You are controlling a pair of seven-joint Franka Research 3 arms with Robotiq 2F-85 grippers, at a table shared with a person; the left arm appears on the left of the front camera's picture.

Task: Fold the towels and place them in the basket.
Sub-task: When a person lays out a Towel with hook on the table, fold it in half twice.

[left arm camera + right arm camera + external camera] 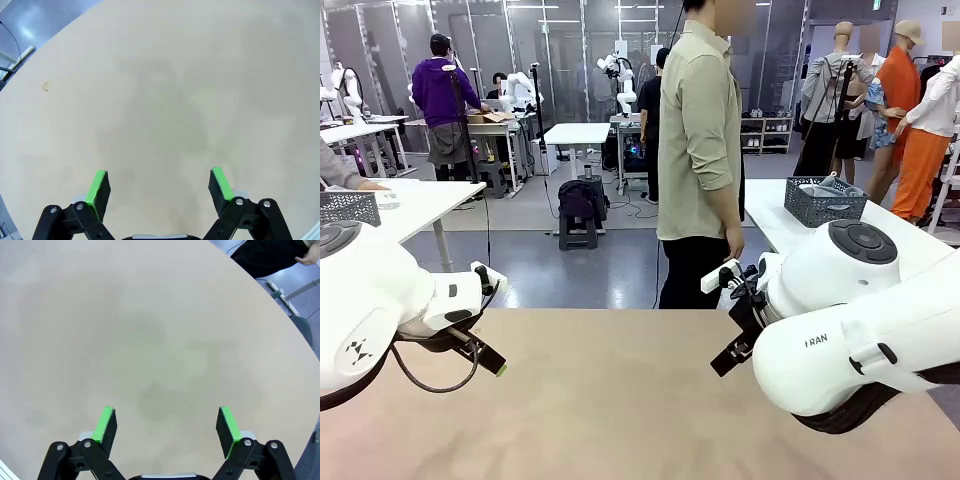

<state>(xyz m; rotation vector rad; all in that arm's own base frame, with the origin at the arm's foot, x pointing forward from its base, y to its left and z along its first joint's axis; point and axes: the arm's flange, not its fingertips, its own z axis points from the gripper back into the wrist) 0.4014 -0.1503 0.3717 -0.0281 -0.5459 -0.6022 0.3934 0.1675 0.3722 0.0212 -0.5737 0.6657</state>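
Front view gave you the basket (820, 212) — dark mesh, with pale blue-grey cloth (826, 186) heaped in it, too small to tell more. It stood on a white table (775, 225) beyond the far right corner of the desk (620, 400). A person (698, 150) in a beige shirt stood at the desk's far edge, just beside that white table and side-on to you.

Nearer you, both arms hung low over the desk, one towards its left edge and one towards its right. In the left wrist view the left gripper (160, 179) was released, its green pads (96, 186) wide apart above the tan top — a small speck (45, 86) lay near the desk's edge. The right gripper (167, 417) was released as well, jaws spread just as wide, with the person's hand (307, 259) past the desk's edge.
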